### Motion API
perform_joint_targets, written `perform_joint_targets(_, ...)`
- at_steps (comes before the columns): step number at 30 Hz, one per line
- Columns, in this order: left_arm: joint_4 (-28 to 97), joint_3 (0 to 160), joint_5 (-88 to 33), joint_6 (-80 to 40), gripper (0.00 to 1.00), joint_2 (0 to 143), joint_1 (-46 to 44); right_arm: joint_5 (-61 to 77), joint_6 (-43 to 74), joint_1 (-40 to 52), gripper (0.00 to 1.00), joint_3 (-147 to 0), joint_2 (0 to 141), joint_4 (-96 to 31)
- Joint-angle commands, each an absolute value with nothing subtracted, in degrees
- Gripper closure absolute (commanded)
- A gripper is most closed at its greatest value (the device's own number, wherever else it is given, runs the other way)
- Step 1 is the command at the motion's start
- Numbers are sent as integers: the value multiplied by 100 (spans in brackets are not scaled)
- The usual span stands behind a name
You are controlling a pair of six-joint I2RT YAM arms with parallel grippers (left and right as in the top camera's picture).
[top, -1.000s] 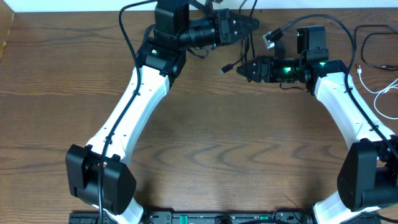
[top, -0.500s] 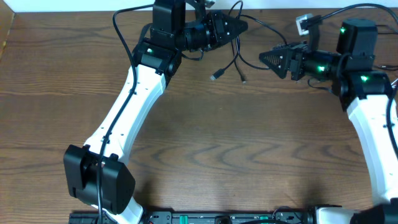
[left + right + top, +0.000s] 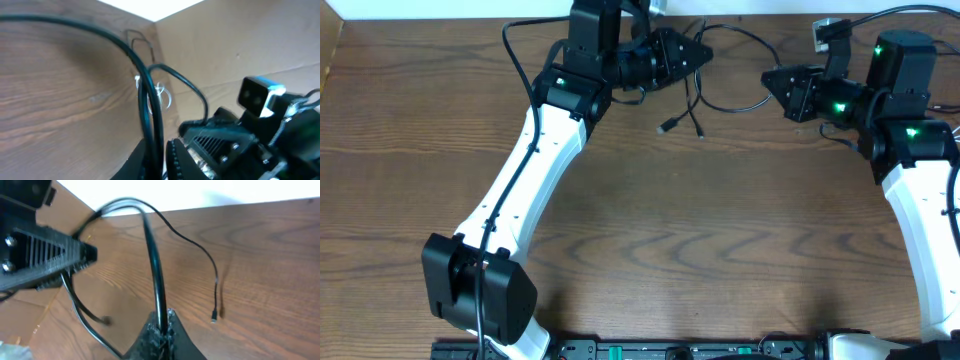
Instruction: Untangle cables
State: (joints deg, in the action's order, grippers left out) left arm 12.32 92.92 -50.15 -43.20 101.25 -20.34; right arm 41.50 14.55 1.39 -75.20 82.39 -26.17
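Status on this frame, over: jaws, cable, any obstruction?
Left gripper shut on black cable. Right gripper shut on same cable, slack span between them. Two plug ends loose near left. No obstruction seen.

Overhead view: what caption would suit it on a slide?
Left gripper and right gripper each pinch one black cable, held slack between them over a wooden table, plug ends dangling.

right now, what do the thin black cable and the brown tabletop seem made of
The thin black cable: probably a rubber or soft plastic sheath, smooth and faintly glossy; it bends in loose curves and catches a pale sheen. The brown tabletop: wood or wood-look laminate, matte; grain lines show, but solid or veneer cannot be told.
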Motion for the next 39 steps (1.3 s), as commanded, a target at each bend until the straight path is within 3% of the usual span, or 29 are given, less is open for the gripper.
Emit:
perform_joint_targets(1,1479,9397,-4995,-3730,74,9966,-2016,4263,1680,158,99,-7511,8187,-2611)
perform_joint_targets(8,2880,9397,-4163,-2611,69,9966,-2051,4230,2088,200,99,-7511,8117,-2724)
perform_joint_targets(12,3820,9395,-2429,-1575,69,9979,-2099,3109,2128,322,99,-7590,7778,-3227)
perform_joint_targets(15,4342,9395,-674,-1326,69,10051,-2176,2239,2121,261,99,-7832,7415,-3741)
perform_joint_targets(17,4523,9395,-174,-1181,69,10116,-2178,1756,2069,121,99,-8125,7234,-4115)
perform_joint_targets(23,4429,9397,-150,-1033,69,10125,-2158,716,1592,-799,99,-9813,7282,-5494)
perform_joint_targets(29,4407,9397,-342,-1031,69,10125,-2163,338,1516,-2080,99,-11275,7614,-6007)
perform_joint_targets(33,4410,9397,-388,-1035,69,10125,-2163,333,1542,-2985,99,-11743,7894,-5937)
perform_joint_targets(39,4405,9397,-405,-1037,69,10125,-2163,311,1540,-3629,99,-11732,8449,-6014)
